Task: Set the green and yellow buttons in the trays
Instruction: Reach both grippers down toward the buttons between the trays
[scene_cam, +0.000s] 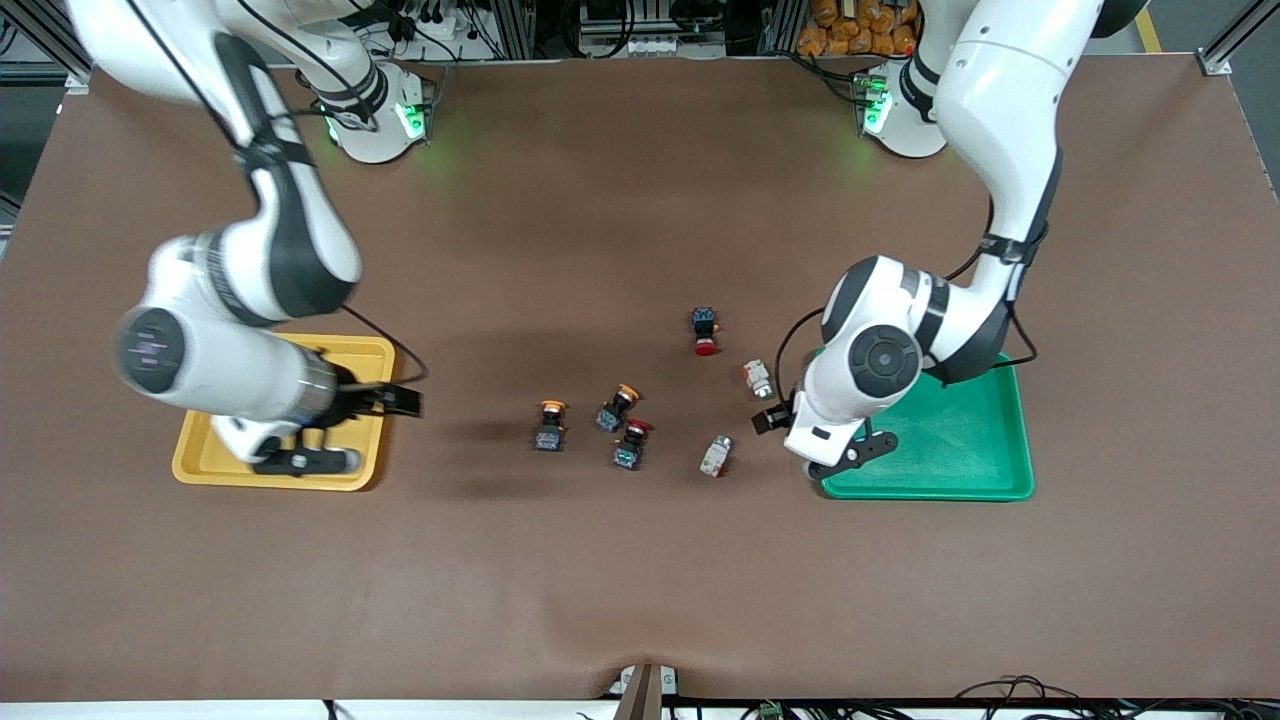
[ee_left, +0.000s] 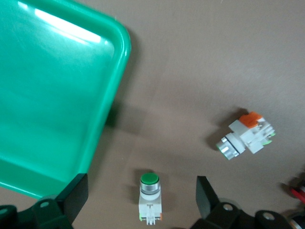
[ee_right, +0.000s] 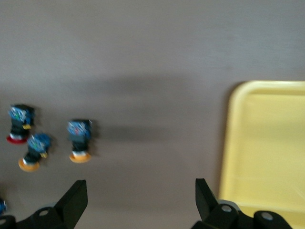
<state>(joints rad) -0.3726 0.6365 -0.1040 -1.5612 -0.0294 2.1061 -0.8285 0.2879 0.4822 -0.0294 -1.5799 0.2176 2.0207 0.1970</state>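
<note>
Front view: six switches lie mid-table between the yellow tray [scene_cam: 205, 462] and the green tray [scene_cam: 960, 440]. Two yellow buttons [scene_cam: 550, 424] [scene_cam: 615, 408] sit side by side, with one red-capped switch [scene_cam: 630, 444] just beside them and another [scene_cam: 706, 331] farther from the camera. Two green buttons [scene_cam: 715, 455] [scene_cam: 758, 379] lie near the green tray. The left gripper [ee_left: 142, 200] hangs with jaws spread over one green button, beside that tray's edge. The right gripper [ee_right: 141, 200], jaws also spread and holding nothing, hovers at the yellow tray's edge, well apart from the yellow buttons.
</note>
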